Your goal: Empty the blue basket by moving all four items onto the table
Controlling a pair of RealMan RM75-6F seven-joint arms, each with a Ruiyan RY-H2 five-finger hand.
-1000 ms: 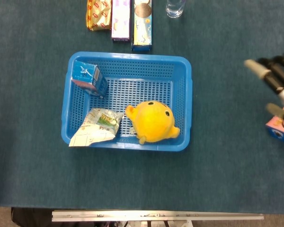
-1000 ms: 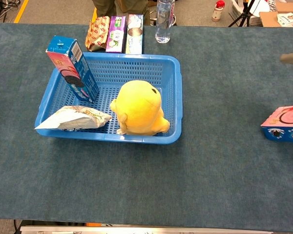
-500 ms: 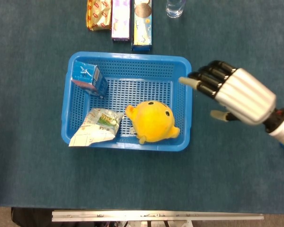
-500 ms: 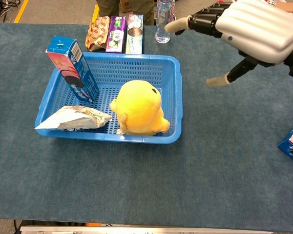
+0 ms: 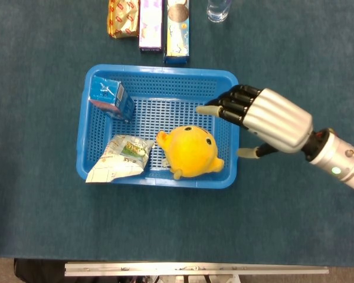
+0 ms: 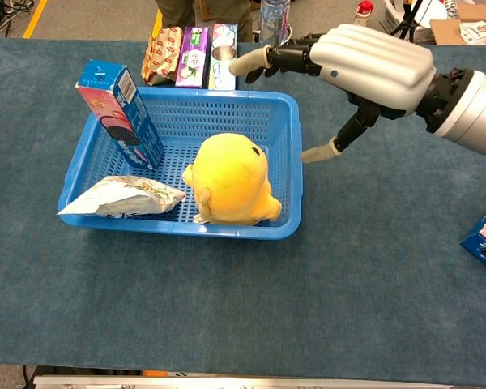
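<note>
Right hand (image 5: 265, 121) hovers over the right wall of the blue basket (image 5: 88, 127), fingers spread apart and holding nothing; the thumb hangs outside the rim. Just beside it, inside the basket, sits the yellow plush toy (image 5: 192, 151). A blue carton (image 5: 111, 99) leans in the far left corner and a white snack bag (image 5: 121, 158) lies at the front left. I think the toy is next. To do it well, the hand should come lower, bring the thumb inside the wall, and close around the soft body.

Right robot hand (image 5: 265, 119) empty, fingers spread.
</note>
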